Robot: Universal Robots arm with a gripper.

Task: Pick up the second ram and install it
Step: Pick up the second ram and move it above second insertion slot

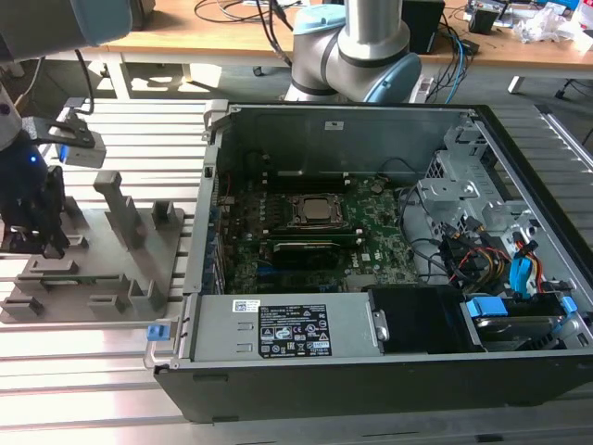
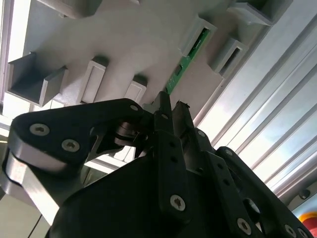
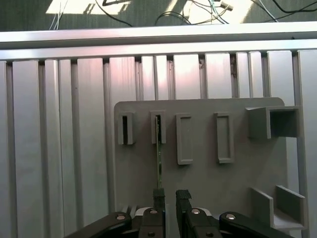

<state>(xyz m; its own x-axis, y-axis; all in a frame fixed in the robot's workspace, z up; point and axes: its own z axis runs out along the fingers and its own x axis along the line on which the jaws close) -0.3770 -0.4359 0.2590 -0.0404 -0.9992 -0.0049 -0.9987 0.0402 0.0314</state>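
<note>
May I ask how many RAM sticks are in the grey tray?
1: the second ram stands on edge in a tray slot by the claw; others could be hidden.

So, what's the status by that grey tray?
Gripper over the grey holder tray, at one end of the second ram. Ram on edge in its slot, not lifted. Nothing between them.
</note>
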